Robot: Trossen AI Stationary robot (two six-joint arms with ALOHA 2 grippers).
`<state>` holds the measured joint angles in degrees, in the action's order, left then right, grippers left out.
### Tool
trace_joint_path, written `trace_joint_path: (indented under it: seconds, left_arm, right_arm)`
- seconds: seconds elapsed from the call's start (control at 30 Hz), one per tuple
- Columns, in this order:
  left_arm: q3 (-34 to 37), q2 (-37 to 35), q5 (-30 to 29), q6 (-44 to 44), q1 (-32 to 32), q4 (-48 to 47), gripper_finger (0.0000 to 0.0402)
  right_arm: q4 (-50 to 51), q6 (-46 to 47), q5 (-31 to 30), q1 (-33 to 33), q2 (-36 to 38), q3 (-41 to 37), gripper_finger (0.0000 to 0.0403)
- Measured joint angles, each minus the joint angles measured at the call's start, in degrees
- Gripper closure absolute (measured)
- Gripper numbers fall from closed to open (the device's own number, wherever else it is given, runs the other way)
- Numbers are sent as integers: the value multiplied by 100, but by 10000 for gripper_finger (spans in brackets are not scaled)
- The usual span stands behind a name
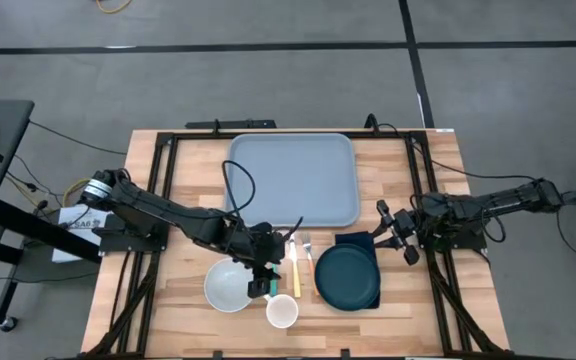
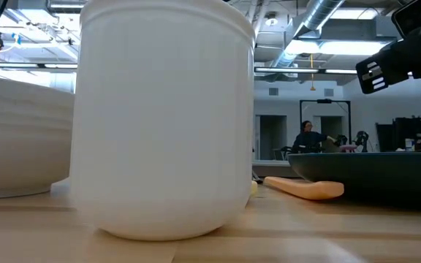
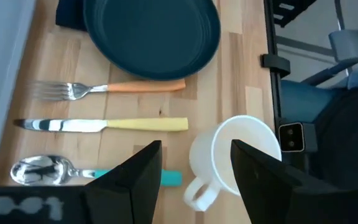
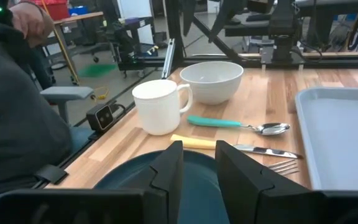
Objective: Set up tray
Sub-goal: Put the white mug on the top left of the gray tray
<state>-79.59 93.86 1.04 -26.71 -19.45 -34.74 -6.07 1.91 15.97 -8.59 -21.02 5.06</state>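
Observation:
The light grey-blue tray (image 1: 293,180) lies at the table's far middle with nothing on it. In front of it are a white bowl (image 1: 226,285), a white mug (image 1: 281,311), a navy plate (image 1: 348,277) overlapping a navy napkin (image 1: 356,241), and a fork (image 3: 114,88), knife (image 3: 104,125) and spoon (image 3: 48,170). My left gripper (image 1: 268,283) is open above the mug (image 3: 232,158) and the spoon's teal handle, its fingers touching nothing. My right gripper (image 1: 396,232) is open at the plate's right, well above the table.
The black frame rails (image 1: 423,170) run along both table sides. My left arm's cable loops above the tray's left edge (image 1: 236,175). A person sits close to the table's near edge (image 4: 17,124), and another stands far off in the room (image 2: 309,139). Bare wood shows right of the tray.

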Motion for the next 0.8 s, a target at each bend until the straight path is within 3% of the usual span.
trace_joint_path:
  seconds: [0.47, 0.63, 0.8]
  left_arm:
    - [1, 166, -686, -400, -342, 84, 222]
    - [-144, 789, -358, -472, -378, -63, 222]
    - [-739, 1329, -93, -157, -376, -542, 222]
  right_arm:
    - [0, 0, -2, 7, 0, 0, 316]
    - [21, 1, -144, 10, 2, 0, 316]
    - [9, -30, -262, 10, 2, 0, 316]
